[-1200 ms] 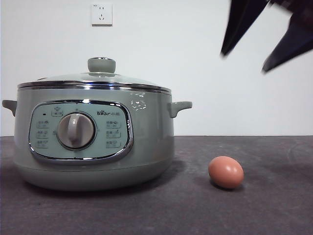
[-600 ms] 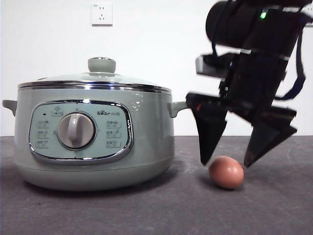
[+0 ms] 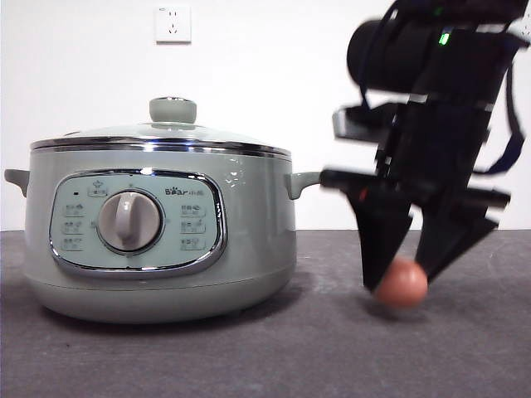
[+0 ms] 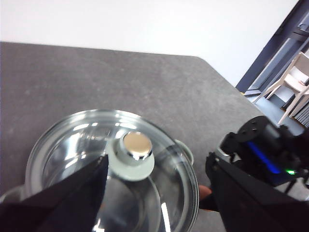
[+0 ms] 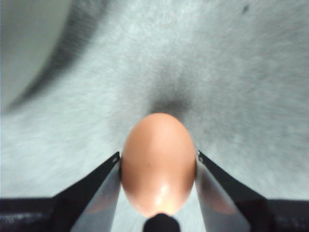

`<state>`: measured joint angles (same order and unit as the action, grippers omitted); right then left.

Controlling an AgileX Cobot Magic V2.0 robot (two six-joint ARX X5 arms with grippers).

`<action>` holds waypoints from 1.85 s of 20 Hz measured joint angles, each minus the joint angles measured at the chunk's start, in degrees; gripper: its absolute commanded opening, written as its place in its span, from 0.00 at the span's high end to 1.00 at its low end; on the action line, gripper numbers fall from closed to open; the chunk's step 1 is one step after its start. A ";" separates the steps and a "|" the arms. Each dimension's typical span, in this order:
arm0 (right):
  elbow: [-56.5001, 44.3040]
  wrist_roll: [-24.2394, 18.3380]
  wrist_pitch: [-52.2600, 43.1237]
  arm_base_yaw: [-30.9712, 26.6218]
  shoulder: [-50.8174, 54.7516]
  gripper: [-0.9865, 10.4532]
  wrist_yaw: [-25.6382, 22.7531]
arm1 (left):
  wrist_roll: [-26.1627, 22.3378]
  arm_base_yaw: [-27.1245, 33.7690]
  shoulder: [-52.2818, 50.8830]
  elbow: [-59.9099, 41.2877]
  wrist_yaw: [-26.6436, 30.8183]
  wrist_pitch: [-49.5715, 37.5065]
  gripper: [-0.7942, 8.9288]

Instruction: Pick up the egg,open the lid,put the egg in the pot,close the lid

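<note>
The reddish-brown egg (image 3: 401,283) is between the jaws of my right gripper (image 3: 404,280), just right of the pot (image 3: 249,240) and a little above the dark table. In the right wrist view both jaws press the sides of the egg (image 5: 158,162), and its shadow lies on the table beyond it. The glass lid (image 3: 158,133) with its green knob (image 3: 172,109) sits shut on the pot. My left gripper (image 4: 157,174) hangs open above the lid (image 4: 72,150), its jaws either side of the knob (image 4: 135,147) and apart from it. It is out of the front view.
The pot's right handle (image 3: 305,181) juts out close to the right arm. A wall socket (image 3: 172,24) is on the white wall behind. The right arm (image 4: 260,154) also shows in the left wrist view beside the pot.
My right gripper came down from the top right, straddled the egg and shut on it. The egg has shifted slightly right and up.
</note>
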<state>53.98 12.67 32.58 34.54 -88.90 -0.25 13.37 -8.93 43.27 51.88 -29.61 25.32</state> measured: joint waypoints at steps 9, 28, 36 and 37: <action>0.00 0.00 6.40 -0.87 25.20 0.92 -0.17 | -3.23 -14.29 15.69 1.31 16.72 -11.63 0.56; 0.00 0.02 13.25 -0.85 32.96 0.92 -3.19 | -10.21 -20.31 32.98 3.21 27.67 -15.54 0.93; 0.20 0.09 6.60 -0.83 32.94 0.92 3.34 | -10.38 -20.31 30.95 4.81 27.98 -13.07 0.93; 0.52 0.22 4.59 -0.77 32.94 0.92 6.88 | -10.36 -20.31 29.31 5.73 28.11 -12.20 0.93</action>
<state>54.50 12.88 37.17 33.78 -55.96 6.63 3.01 -29.23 72.58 57.60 -1.50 13.13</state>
